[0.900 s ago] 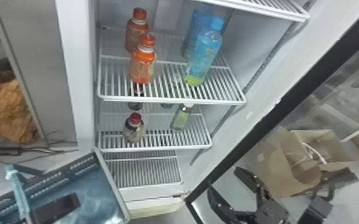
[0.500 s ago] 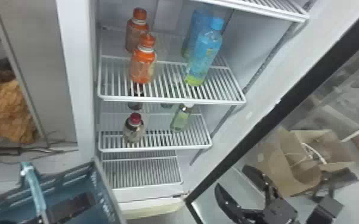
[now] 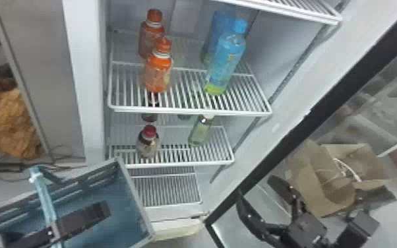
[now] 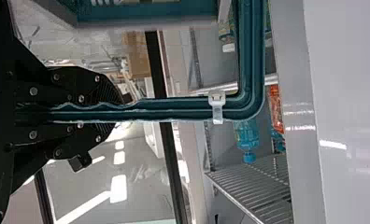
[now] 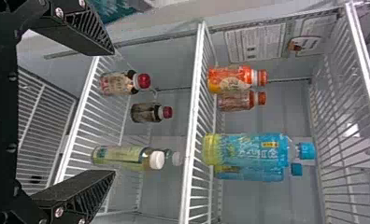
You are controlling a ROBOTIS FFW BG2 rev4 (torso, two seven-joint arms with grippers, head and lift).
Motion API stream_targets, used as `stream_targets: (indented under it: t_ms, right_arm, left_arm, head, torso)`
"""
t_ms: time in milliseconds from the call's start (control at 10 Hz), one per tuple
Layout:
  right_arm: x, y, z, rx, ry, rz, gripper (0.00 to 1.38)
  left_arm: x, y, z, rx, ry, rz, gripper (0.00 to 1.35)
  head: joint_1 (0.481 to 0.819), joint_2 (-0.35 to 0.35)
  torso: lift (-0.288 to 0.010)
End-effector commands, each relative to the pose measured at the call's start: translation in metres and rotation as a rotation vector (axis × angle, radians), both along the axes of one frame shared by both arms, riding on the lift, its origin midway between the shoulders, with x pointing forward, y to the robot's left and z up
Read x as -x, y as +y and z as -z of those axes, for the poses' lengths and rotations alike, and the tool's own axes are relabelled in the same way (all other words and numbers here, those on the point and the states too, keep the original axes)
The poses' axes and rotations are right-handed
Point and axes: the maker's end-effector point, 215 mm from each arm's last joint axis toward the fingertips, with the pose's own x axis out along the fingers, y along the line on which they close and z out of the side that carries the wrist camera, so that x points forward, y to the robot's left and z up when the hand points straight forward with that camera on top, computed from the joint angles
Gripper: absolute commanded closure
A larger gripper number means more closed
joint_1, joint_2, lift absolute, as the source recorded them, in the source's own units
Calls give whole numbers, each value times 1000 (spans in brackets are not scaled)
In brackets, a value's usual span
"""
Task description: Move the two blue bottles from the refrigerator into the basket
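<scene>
The two blue bottles, a front one (image 3: 227,59) and a back one (image 3: 217,36), stand upright on the refrigerator's upper wire shelf (image 3: 188,110), at its right side. My left gripper (image 3: 54,231) is shut on the light-blue handle of the basket (image 3: 135,198), low at the left before the refrigerator. In the left wrist view my left gripper (image 4: 115,109) clamps the handle bar (image 4: 174,108). Low at the right, my right gripper (image 3: 255,188) stands apart from the bottles. In the right wrist view my right gripper (image 5: 113,112) is open with nothing held, below the front blue bottle's (image 5: 253,149) shelf level.
Two orange bottles (image 3: 158,72) share the upper shelf, left of the blue ones. A dark red-capped bottle (image 3: 148,141) and a pale green bottle (image 3: 201,132) stand one shelf lower. The open glass door's black frame (image 3: 306,112) slants at the right, with a cardboard box (image 3: 323,184) beyond.
With my left gripper on its handle, the basket has shifted to the right and slightly up in the head view. My right gripper has moved a little right and up. The bottles have stayed put.
</scene>
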Motion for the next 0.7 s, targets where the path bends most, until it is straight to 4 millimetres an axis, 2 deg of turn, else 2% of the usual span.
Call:
stream_targets:
  t_ms: [0, 300, 600]
  right_arm:
    - [-13, 7, -10, -27, -36, -5, 127]
    - [-39, 8, -30, -40, -106, 1, 122]
    - [-68, 4, -62, -75, -191, 25, 124]
  left_arm:
    - [-1, 0, -1, 0, -2, 0, 1202]
    - [-2, -4, -1, 3, -6, 9, 1202]
    - [-1, -3, 0, 4, -2, 8, 1202]
  head:
    - [695, -350]
    - [695, -350]
    - [695, -350]
  torso:
    - [-10]
    - [-10]
    - [-10]
